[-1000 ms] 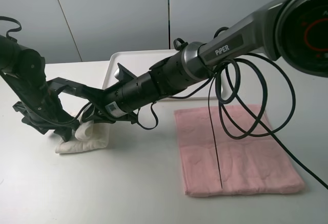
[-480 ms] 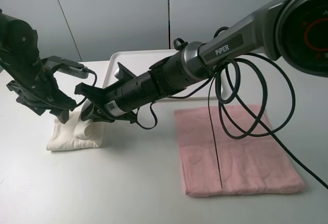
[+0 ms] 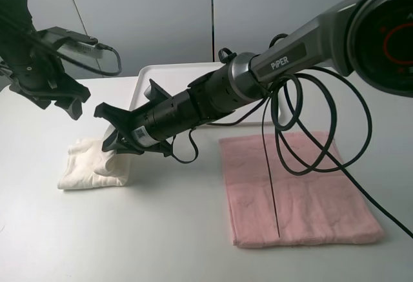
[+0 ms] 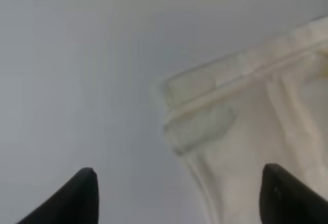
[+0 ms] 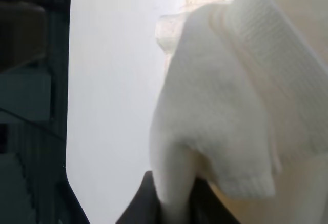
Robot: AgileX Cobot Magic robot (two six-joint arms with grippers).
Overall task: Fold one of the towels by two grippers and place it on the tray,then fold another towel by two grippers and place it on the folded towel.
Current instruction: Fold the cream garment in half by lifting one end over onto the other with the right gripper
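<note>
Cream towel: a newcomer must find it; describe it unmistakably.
Start at the table's left side, near the tray. The cream towel lies bunched there, one end pinched by the right gripper. Unlike the flat pink towel, it is off-white and crumpled.

overview, wrist close-ups on cream towel (image 3: pixel 84 166)

The cream towel (image 3: pixel 87 166) is off-white terry with a ribbed weave. The pink towel (image 3: pixel 300 191) is pale and faintly embossed; the tray (image 3: pixel 173 79) is plain white.

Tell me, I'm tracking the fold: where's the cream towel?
In the high view the cream towel lies bunched at left, near the tray, an edge pinched by the right tool.
</note>
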